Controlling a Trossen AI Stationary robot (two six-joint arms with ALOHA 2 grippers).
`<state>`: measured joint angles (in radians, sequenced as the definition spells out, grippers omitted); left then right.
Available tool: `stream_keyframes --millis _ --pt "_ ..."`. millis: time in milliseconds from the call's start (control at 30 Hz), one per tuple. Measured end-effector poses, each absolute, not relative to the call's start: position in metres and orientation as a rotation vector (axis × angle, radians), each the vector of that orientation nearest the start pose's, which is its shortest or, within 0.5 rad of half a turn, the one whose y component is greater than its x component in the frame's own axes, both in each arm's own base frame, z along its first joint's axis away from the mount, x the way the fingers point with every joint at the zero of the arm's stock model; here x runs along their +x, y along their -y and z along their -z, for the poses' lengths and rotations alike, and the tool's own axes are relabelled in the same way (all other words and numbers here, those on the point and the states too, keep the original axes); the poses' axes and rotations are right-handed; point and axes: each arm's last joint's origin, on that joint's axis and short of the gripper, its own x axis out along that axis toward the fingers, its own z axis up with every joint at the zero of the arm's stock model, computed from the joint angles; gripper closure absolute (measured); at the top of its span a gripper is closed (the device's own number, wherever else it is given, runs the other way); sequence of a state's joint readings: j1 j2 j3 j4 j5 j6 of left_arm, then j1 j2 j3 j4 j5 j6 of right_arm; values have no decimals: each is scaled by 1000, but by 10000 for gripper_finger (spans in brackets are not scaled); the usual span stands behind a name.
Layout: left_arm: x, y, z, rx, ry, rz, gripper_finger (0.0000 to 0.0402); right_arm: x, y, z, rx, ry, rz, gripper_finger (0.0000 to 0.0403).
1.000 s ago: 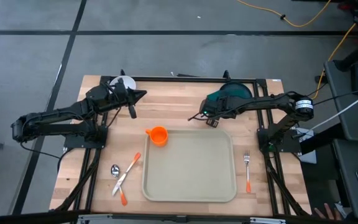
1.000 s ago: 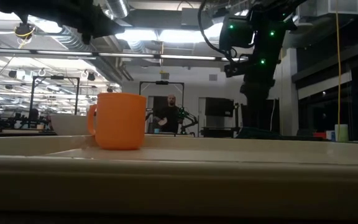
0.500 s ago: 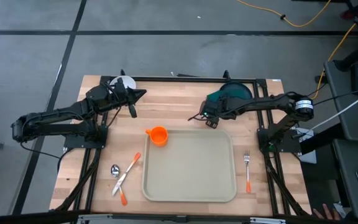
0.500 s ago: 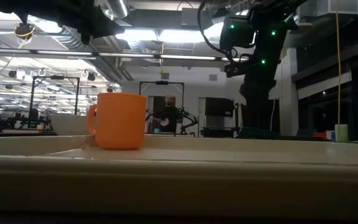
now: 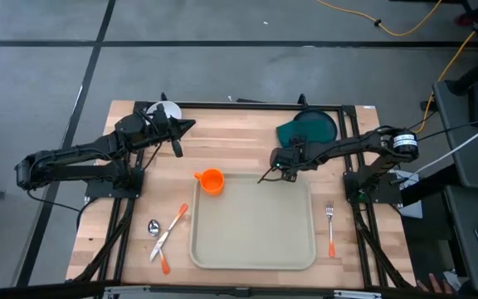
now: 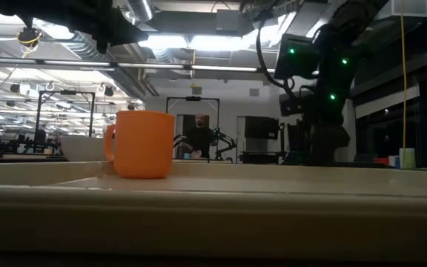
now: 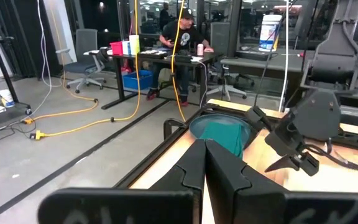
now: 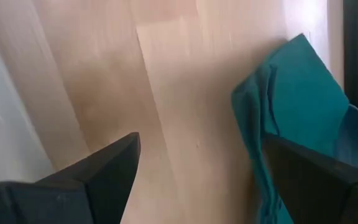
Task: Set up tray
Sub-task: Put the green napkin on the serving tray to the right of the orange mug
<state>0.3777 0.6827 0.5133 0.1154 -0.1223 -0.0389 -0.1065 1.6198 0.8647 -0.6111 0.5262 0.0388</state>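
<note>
Right hand (image 5: 270, 173) hangs with its fingers spread wide and nothing between them, over the bare wood just past the far rim of the tray, its tips near the tray's far edge. In the right wrist view the two dark fingers (image 8: 98, 174) stand well apart, with pale wood between them and the teal cloth (image 8: 291, 124) off to one side. The left hand (image 5: 176, 137) is clenched, fingers pressed together and empty, and waits over the far left part of the tabletop (image 5: 239, 133), near the white bowl.

By size: the wooden tabletop carries everything. The tray (image 5: 252, 249), beige with rounded corners and a raised rim, lies at the middle of the near half of the tabletop. The dark teal plate (image 5: 315, 124) sits at the far right, with the teal cloth lying partly on it and spilling toward the right arm. The white bowl (image 5: 164, 110) stands at the far left corner. The orange mug (image 5: 212, 181) stands at the tray's far left corner; whether it is inside the rim or on it cannot be told from above. To the left of the tray lie a spoon (image 5: 153, 227) and a knife, both orange-handled. A fork (image 5: 330, 228) with an orange handle lies to the right of the tray, clear of its rim.
</note>
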Motion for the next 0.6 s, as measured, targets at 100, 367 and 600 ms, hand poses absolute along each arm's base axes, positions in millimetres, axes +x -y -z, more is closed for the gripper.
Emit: stream_keyframes --millis 100,367,600 --pt "150 -63 -283 -45 -45 -501 396 268 44 -148 -293 -1345 552 65" --pt "150 -64 -282 -38 -56 -532 396 274 43 -135 -307 -1357 482 65" --pt "149 -66 -281 -35 -61 -598 396 278 45 -134 -344 -1346 455 65"
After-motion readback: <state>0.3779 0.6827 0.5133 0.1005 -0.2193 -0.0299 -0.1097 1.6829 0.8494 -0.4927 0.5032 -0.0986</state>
